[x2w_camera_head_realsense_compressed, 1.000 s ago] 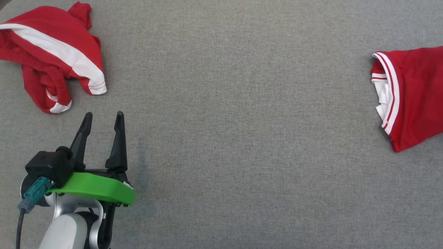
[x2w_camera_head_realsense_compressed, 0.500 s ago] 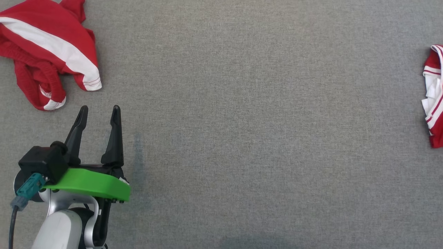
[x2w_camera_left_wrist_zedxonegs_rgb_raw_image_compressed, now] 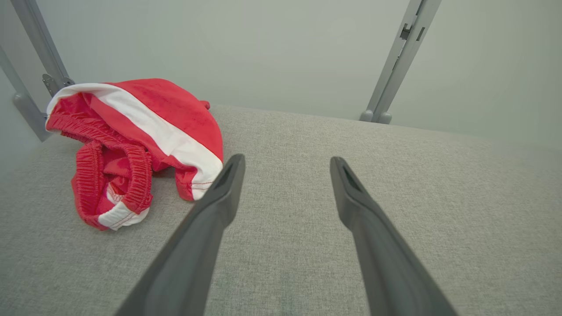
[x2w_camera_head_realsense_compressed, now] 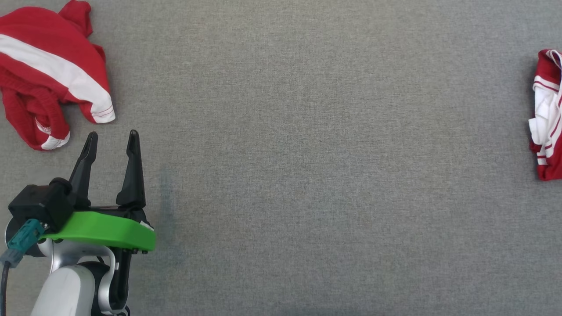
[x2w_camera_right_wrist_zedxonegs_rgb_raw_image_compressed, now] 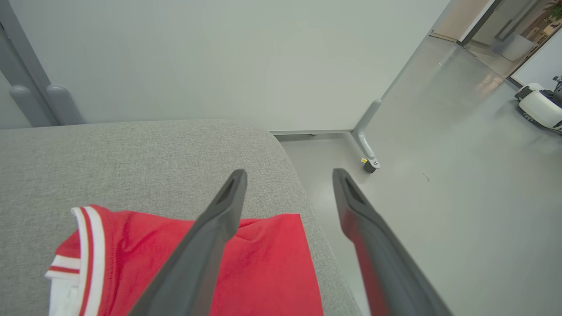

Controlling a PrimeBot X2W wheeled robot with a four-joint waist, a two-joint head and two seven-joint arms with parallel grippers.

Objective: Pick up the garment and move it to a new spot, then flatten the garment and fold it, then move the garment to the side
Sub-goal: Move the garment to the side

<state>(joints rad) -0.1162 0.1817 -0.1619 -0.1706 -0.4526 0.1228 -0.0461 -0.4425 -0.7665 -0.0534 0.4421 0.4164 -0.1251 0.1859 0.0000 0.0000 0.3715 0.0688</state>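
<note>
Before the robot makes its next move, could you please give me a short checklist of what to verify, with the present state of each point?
1. The left hand is open and empty: ok.
2. The right hand is open and grips nothing: ok.
3. The folded red garment with white-striped trim lies on the grey fabric table, not over its edge: ok, but close to the edge.
4. The fold is tidy all round: cannot tell, partly out of frame.
5. The crumpled red shorts with white stripe are apart from the left hand: ok.
</note>
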